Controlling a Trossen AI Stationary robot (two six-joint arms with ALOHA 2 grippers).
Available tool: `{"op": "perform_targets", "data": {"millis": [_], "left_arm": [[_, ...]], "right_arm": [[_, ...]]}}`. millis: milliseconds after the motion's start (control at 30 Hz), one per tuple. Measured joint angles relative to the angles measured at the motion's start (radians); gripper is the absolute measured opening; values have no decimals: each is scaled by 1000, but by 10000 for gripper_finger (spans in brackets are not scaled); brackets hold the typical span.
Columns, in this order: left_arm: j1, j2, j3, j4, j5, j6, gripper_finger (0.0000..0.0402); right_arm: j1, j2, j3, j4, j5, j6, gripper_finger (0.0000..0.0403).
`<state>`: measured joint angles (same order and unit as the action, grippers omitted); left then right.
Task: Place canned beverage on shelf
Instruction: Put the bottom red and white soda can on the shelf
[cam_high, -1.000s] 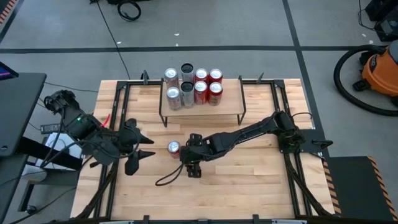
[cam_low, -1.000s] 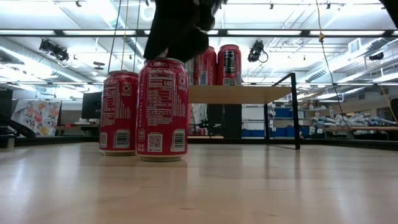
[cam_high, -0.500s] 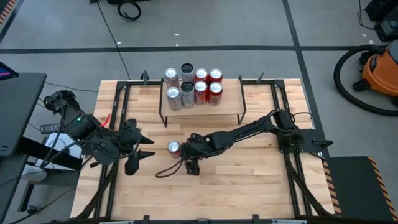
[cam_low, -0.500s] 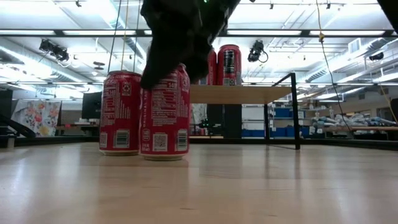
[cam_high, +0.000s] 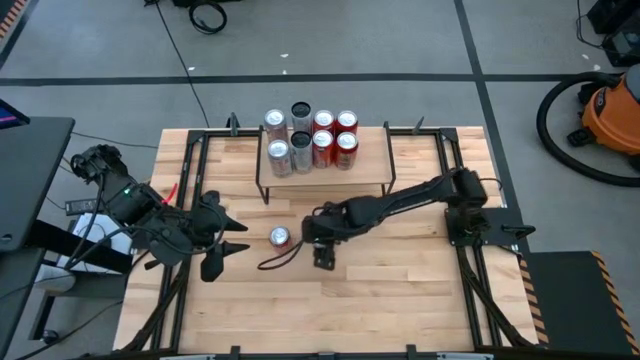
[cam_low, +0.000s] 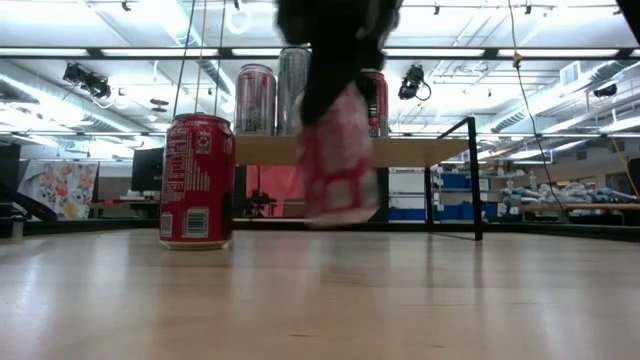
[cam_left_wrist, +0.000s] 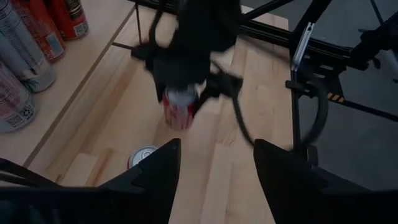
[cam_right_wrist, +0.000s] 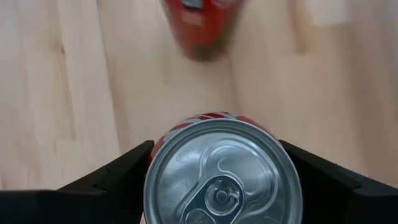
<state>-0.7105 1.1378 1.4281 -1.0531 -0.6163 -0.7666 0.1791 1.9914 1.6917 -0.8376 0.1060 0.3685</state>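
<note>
My right gripper is shut on a red can near the table's middle, in front of the shelf. The can's silver top fills the right wrist view. A second red can stands upright on its base on the table to the left of it, and also shows in the low view. The shelf is a light-wood board on black legs and carries several silver and red cans. My left gripper is open and empty near the table's left side. My right gripper pinches the red can's upper wall, just below the rim, between its two fingers, one on each opposite side. The fingers come from above, pointing down. The can hangs below them, about upright, its base clear of the table.
Black frame rails run along the table's left and right sides. A dark cable trails from the right gripper over the table. Bare wood lies in front of both cans.
My right gripper has come down over the nearer red can, taken hold of it, and lifted it clear of the table. It has carried the can toward the table's right edge, away from the second can, which stays where it was.
</note>
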Motion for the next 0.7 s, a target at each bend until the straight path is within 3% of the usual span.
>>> {"op": "perform_targets", "data": {"millis": [300, 700], "left_arm": [[37, 0, 0, 2, 0, 46, 213], [65, 0, 0, 122, 26, 121, 213]], "right_arm": [[-49, -222, 2, -289, 107, -9, 314], [-235, -473, 3, -410, 104, -54, 315]]}}
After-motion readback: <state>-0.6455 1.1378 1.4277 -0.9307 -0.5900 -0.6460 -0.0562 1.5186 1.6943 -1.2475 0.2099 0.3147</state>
